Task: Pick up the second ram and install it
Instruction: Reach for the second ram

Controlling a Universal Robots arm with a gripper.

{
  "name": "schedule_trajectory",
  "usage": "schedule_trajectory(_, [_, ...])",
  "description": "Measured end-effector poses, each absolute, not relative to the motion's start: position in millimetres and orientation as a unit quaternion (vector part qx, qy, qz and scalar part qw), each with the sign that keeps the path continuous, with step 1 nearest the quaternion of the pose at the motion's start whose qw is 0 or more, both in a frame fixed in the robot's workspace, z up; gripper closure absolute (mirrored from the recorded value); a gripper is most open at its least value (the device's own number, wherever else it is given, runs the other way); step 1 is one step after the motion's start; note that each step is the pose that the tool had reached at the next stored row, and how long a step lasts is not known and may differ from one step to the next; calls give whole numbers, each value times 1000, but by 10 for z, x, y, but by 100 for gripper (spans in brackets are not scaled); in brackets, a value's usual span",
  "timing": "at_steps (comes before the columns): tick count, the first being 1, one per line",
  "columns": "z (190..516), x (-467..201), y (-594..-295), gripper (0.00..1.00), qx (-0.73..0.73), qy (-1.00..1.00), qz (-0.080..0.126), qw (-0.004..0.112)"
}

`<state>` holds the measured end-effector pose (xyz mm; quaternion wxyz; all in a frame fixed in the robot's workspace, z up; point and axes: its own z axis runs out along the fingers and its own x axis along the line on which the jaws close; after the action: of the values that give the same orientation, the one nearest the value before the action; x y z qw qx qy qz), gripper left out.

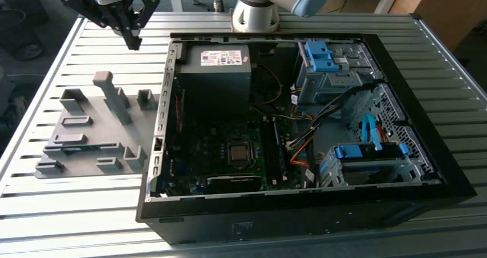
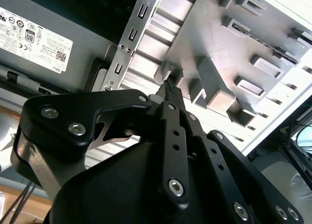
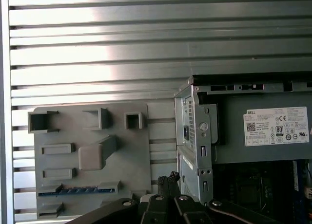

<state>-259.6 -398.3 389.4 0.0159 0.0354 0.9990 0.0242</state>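
The second ram [image 3: 78, 190] is a thin blue stick lying on edge between two grey holder blocks on the grey holder plate [image 3: 131, 156]. In the exterior view the ram [image 1: 79, 148] sits near the front of that plate [image 1: 91, 112], to the exterior view's left of the open computer case [image 1: 304, 201]. My gripper [image 1: 133, 41] hangs high above the table beyond the plate's far end, well away from the ram. Its black fingers [image 2: 169, 87] meet at the tips, shut with nothing between them. The fingertips [image 3: 168, 177] also show beside the case's metal edge.
The case holds a power supply [image 1: 216, 69], the motherboard [image 1: 228, 149] with memory slots [image 1: 279, 149], loose cables and blue-latched drive bays [image 1: 369, 155]. Tall grey blocks [image 1: 114, 98] rise from the holder plate. The slatted metal table [image 1: 91, 212] surrounds everything.
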Motion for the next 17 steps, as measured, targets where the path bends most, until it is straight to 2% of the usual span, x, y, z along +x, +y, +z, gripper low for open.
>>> schedule_trajectory(17, [3892, -2642, -3983, 89, 35, 999, 24, 16])
